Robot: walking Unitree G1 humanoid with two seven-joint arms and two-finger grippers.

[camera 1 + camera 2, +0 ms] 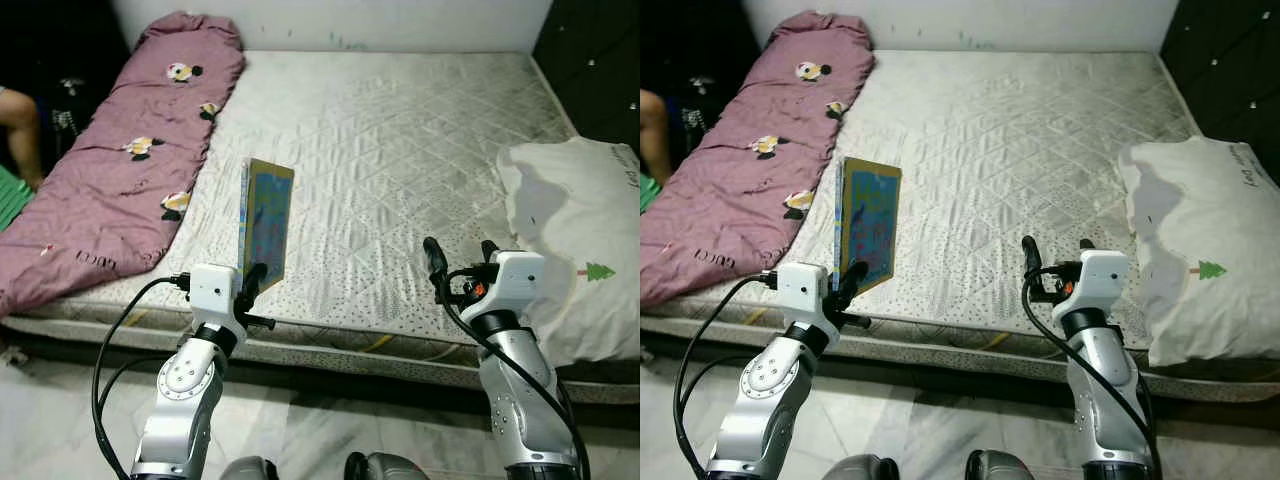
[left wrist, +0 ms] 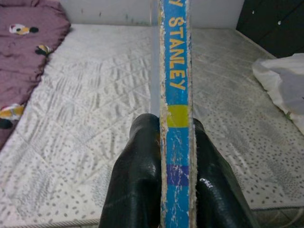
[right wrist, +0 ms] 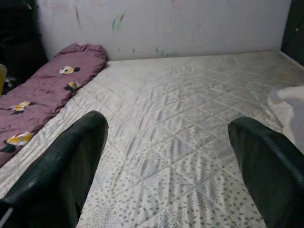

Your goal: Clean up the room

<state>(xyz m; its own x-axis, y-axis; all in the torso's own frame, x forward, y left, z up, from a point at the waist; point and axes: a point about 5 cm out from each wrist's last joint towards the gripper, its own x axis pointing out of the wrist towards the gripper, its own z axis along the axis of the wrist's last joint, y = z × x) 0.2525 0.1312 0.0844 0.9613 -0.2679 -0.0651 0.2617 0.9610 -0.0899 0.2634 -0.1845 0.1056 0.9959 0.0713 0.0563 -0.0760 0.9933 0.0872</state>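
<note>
One book (image 1: 267,219) is held upright above the near edge of the mattress (image 1: 400,130), its lower edge clamped by the left gripper (image 1: 252,282); "STANLEY" is read in yellow on the blue spine (image 2: 176,80). The right gripper (image 1: 460,258) is seen spread wide, holding nothing, above the near edge. One purple quilt (image 1: 120,170) is laid along the left side, one white pillow (image 1: 580,250) with a small green tree print on the right.

Book spine (image 2: 176,71), between the left gripper's fingers (image 2: 137,180): yellow letters "STANLEY" on blue; letters above cut off. Purple blanket (image 1: 730,190): "GUCCI" near edge. White pillow (image 1: 580,260): small print, unreadable.
</note>
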